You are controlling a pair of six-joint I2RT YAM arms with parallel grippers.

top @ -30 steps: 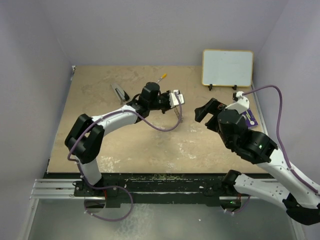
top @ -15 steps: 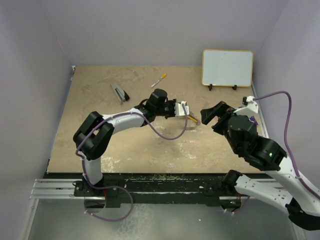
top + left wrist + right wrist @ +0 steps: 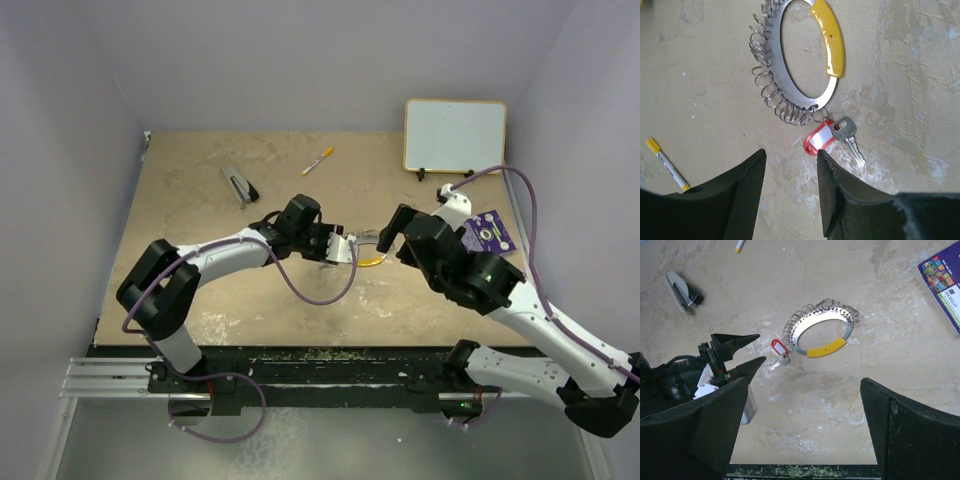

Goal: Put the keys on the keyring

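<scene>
Hovering over counter, left gripper about half parted, nothing between fingers. Right gripper spread wide, empty, above same patch. Keys with red tag flat on counter just beyond left fingertips, touching keyring rim at its 5 o'clock, left wrist view. Yellow arc at ring's 3 o'clock. Marker pen at ring's 8 o'clock, well apart.

Flat on the desk just ahead of the left end effector: keyring, an oval silver band fringed with small wire loops, one arc yellow. Touching its near rim, closer to the fingertips: keys, one silver key visible beside a red oblong tag, lying flat.
</scene>
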